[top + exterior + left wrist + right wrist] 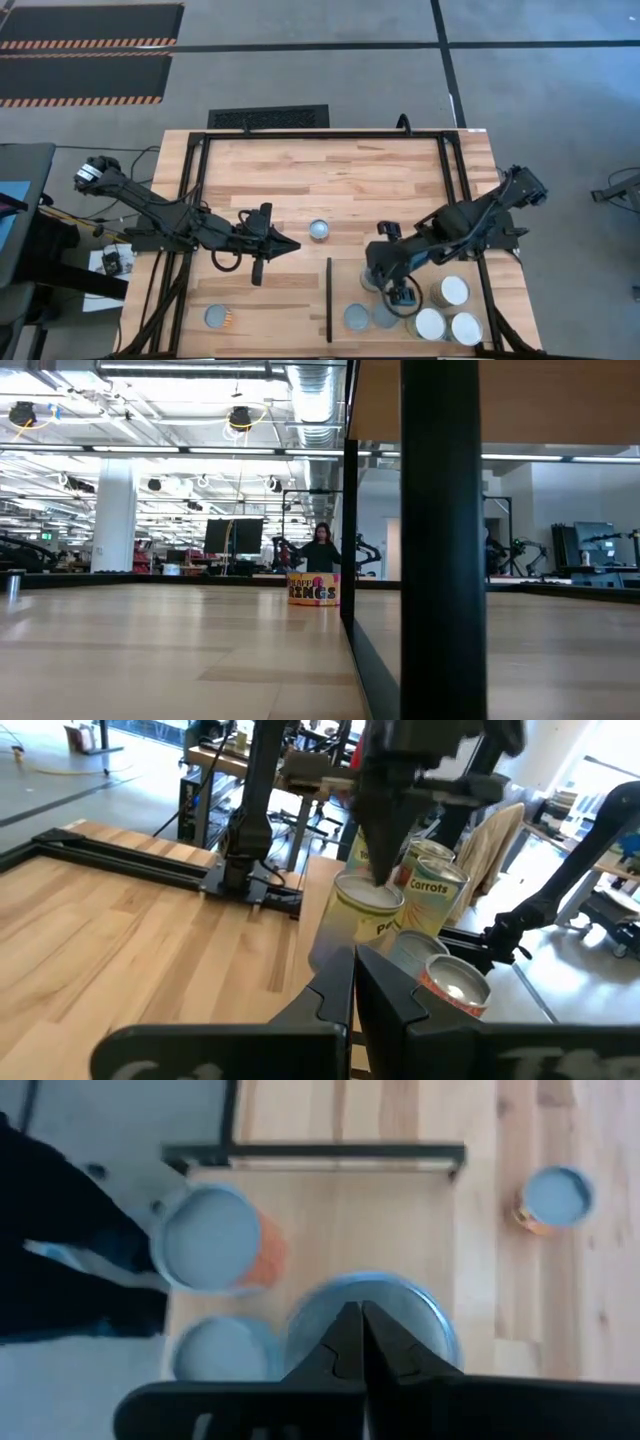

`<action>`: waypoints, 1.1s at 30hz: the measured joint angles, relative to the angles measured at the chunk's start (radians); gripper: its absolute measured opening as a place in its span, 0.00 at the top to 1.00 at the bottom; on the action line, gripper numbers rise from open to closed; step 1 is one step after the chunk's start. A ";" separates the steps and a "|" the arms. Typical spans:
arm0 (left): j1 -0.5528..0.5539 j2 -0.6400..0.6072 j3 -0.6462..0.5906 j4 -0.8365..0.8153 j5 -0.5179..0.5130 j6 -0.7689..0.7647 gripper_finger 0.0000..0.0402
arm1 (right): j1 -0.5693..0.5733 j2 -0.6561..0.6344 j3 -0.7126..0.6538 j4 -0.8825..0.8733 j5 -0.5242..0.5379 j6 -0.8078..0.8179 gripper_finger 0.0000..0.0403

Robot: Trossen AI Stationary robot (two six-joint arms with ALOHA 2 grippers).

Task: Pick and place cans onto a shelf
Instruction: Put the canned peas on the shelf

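Cans [437, 900] labelled "Carrots" and "Pe…", both grippers [284, 244] [402, 294] pressed together, empty.

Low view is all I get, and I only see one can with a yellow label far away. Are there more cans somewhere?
Observer: Yes. From above, at least five cans stand together on the shelf, right of the black divider.
Operator: Where are the robot's hands?
Observer: The right gripper is shut and points down over a silver can top in that group.
Operator: And the other hand?
Observer: The left gripper is shut too, holding nothing, just left of a lone can in the middle of the table.
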 joint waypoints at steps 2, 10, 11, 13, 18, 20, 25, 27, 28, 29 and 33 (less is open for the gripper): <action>0.000 0.000 0.000 -0.003 0.000 -0.001 1.00 | -0.009 0.007 0.000 -0.013 -0.008 -0.008 0.99; 0.000 0.000 0.000 -0.006 0.000 -0.001 1.00 | -0.008 0.020 0.000 -0.072 -0.052 -0.018 0.98; 0.000 0.000 0.000 -0.007 0.000 -0.001 1.00 | -0.008 0.020 0.000 -0.072 -0.052 -0.019 0.98; 0.000 0.000 0.000 -0.013 0.000 -0.001 1.00 | -0.007 0.020 0.000 -0.073 -0.055 -0.012 0.99; 0.000 0.000 0.000 -0.021 0.000 -0.001 1.00 | -0.005 0.012 -0.001 -0.109 -0.101 0.035 0.99; 0.000 0.000 0.000 -0.020 0.000 -0.001 1.00 | 0.004 0.008 0.000 -0.137 -0.108 0.042 0.99; 0.000 0.000 0.000 -0.021 0.000 -0.001 1.00 | 0.030 0.004 0.000 -0.173 -0.147 0.069 0.99; 0.000 0.000 0.000 -0.021 0.000 -0.001 1.00 | 0.040 -0.001 0.000 -0.184 -0.158 0.087 0.99; 0.000 0.000 0.000 -0.020 0.000 -0.001 1.00 | 0.044 -0.002 0.000 -0.191 -0.158 0.094 0.98; 0.000 0.000 0.000 -0.020 0.000 -0.001 1.00 | 0.046 -0.003 0.000 -0.199 -0.158 0.100 0.98; 0.000 0.000 0.000 -0.021 -0.001 -0.001 1.00 | 0.057 -0.014 -0.001 -0.239 -0.167 0.132 0.99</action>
